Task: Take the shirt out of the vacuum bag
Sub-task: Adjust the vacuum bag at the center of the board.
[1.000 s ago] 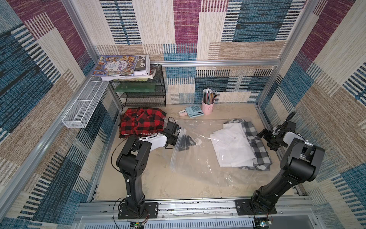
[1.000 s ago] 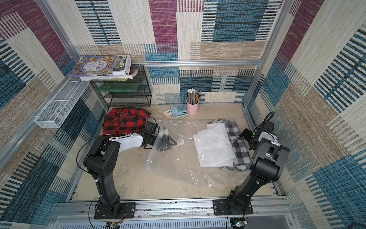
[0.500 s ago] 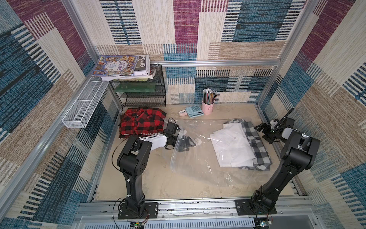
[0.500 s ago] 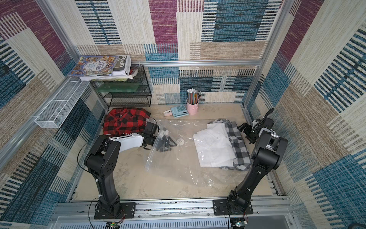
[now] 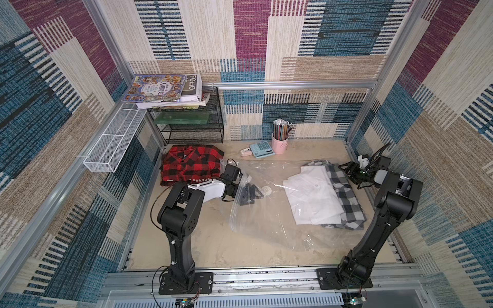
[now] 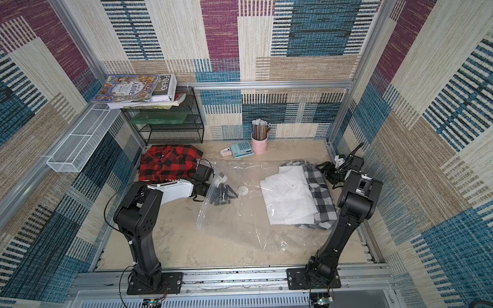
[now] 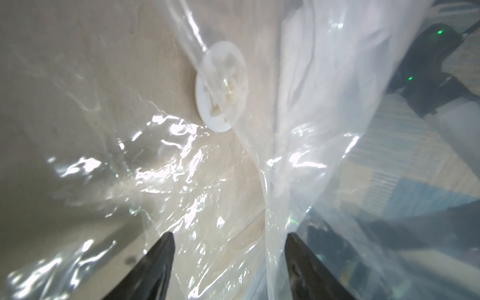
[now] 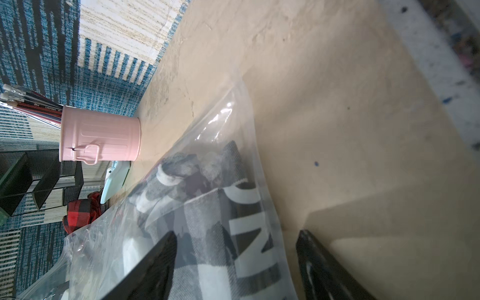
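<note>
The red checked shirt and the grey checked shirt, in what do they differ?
The red checked shirt is red and black; the grey checked shirt is grey and white. The red checked shirt lies outside the vacuum bag, uncovered; the grey checked shirt lies inside it, partly under a white shirt. Both are checked and lie on the table.

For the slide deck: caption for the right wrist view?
Right gripper open astride the vacuum bag edge, grey checked shirt inside.
</note>
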Tool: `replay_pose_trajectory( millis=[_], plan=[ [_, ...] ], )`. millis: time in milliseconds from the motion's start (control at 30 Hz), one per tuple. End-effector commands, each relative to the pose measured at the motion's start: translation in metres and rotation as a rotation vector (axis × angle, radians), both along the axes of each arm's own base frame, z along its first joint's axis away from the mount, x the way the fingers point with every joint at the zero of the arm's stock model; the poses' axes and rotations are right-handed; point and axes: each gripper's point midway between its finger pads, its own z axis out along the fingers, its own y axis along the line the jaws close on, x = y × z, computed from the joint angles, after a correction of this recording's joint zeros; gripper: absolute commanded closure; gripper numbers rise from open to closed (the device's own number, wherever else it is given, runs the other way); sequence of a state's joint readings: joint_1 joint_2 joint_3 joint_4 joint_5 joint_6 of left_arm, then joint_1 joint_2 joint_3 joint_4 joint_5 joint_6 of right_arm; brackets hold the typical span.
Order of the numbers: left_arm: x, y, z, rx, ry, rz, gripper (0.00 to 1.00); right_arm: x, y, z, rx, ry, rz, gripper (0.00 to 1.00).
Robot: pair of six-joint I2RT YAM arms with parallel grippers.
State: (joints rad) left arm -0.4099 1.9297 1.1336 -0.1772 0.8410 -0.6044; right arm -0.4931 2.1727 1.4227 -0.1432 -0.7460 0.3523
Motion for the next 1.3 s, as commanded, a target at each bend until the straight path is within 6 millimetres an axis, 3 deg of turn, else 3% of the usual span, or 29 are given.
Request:
replay_pose_trajectory(
  millis=[0,300,800,1100,1267],
  plan=[
    [-0.002,-0.002,0.000,-0.009,-0.001,-0.021,0.31,-0.023,0.004,-0.025,0.043,0.145,-0.037,0.32],
    [-0.006,0.000,-0.004,-0.002,0.005,-0.031,0.32,-0.022,0.004,-0.011,0.080,0.080,-0.024,0.57],
    [-0.009,0.000,-0.007,0.000,0.016,-0.041,0.33,-0.016,0.003,0.009,0.174,-0.026,-0.020,0.64],
    [-0.011,-0.002,-0.009,-0.001,0.024,-0.050,0.33,-0.013,-0.001,0.021,0.236,-0.073,-0.012,0.57],
    [-0.013,-0.003,-0.011,0.000,0.028,-0.054,0.33,-0.014,0.000,0.010,0.267,-0.060,-0.013,0.73]
  ],
)
